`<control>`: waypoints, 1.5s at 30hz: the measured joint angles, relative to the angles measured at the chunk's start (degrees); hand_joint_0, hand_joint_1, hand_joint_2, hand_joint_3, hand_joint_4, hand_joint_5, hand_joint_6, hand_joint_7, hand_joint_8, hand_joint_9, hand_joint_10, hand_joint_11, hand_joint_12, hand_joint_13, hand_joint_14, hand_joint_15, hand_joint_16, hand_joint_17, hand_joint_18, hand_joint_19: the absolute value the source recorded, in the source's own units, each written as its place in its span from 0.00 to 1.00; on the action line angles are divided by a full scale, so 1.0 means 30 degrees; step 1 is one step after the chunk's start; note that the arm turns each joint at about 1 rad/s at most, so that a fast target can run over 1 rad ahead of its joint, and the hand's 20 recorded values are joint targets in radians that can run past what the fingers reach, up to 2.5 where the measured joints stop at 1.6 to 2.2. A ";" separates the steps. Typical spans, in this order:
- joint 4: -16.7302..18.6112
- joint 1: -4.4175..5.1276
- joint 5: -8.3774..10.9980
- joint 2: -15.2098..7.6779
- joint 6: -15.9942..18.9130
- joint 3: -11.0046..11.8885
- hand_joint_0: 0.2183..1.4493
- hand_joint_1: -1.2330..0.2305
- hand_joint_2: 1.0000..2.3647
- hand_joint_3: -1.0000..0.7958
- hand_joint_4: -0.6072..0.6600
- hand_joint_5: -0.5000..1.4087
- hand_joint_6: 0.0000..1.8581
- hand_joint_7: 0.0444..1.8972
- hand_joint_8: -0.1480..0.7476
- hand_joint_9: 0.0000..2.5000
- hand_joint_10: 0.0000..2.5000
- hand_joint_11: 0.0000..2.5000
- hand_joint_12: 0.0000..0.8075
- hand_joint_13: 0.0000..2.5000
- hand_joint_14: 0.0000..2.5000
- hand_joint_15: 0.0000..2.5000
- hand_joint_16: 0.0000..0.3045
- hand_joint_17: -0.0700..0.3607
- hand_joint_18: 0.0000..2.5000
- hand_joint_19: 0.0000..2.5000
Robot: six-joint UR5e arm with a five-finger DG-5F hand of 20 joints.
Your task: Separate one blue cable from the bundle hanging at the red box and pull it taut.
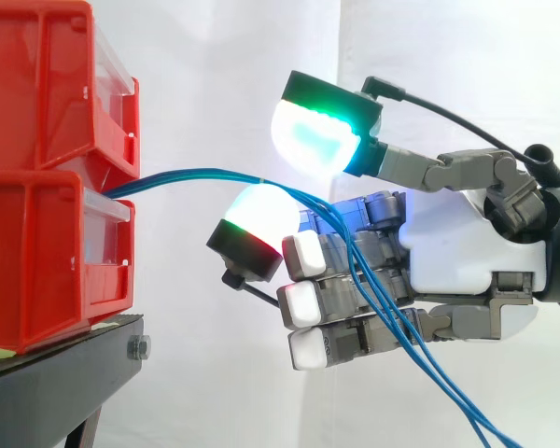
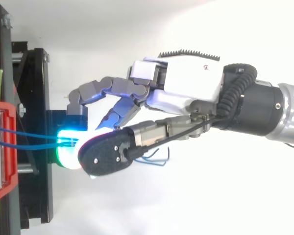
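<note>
Glossy red plastic bins (image 1: 37, 252) on a matt black metal stand (image 1: 65, 378); smooth-sheathed blue cables (image 1: 196, 175); robot hand (image 1: 457, 247) with glossy white plastic shell and matt grey parts; white cloth curtain (image 1: 215, 65) behind.

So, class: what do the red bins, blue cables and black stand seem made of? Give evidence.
Red bins: probably moulded plastic, glossy, ribbed walls. Blue cables: thin, bending smoothly, likely plastic-sheathed wire; core hidden. Black stand: seemingly matt painted metal, with a bolt at its edge.
</note>
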 measured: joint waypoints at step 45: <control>-0.0001 -0.0017 0.0032 -0.0006 -0.0082 0.0000 0.35 0.35 0.01 0.44 0.59 0.15 0.46 0.50 0.51 0.38 0.01 0.31 0.40 0.39 0.01 0.23 0.10 0.32 0.31 0.20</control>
